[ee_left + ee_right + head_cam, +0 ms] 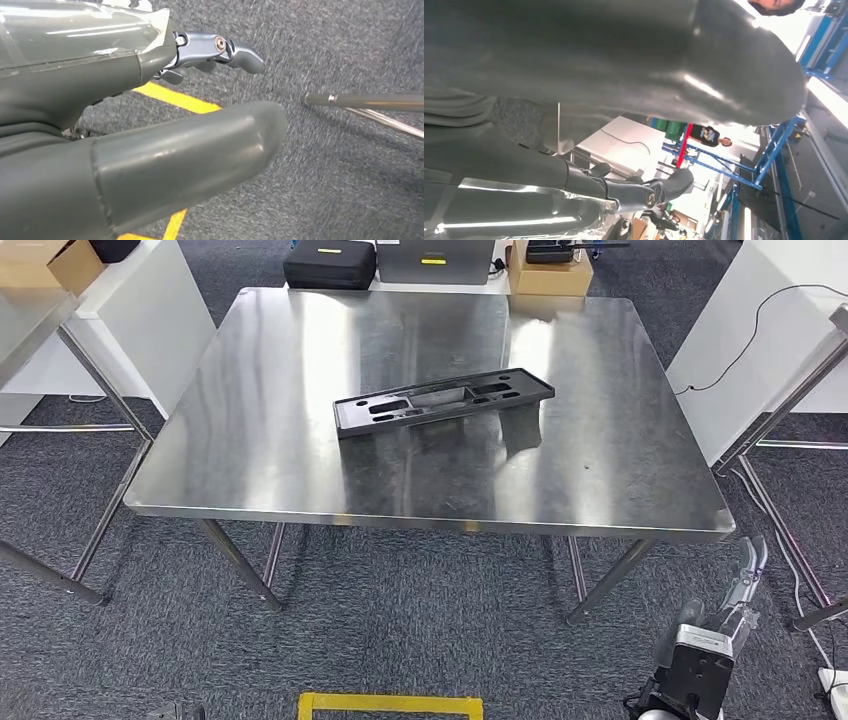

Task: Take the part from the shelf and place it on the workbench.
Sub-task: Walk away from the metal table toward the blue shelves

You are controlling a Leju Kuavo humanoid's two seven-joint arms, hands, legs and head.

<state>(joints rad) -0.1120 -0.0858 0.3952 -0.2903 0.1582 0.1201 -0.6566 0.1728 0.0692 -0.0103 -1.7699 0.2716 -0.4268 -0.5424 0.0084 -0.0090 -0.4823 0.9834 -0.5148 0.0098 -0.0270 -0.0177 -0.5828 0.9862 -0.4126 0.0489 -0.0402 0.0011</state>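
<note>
- Part lay flat near the middle of the steel workbench, long axis running across the table, slightly skewed.
- Right hand hung low beside the bench's near right corner, released, grasping nothing; it looked the nearer one.
- Left hand hung over carpet and yellow tape, fingers spread, empty.

Three cameras: one high on my head, one behind each wrist.

My head view looks forward and down across the workbench from near its front edge. The left wrist camera sits close behind the left hand, facing carpet and yellow floor tape, tape my head view shares. The right wrist camera looks past the right hand toward blue racks.
</note>
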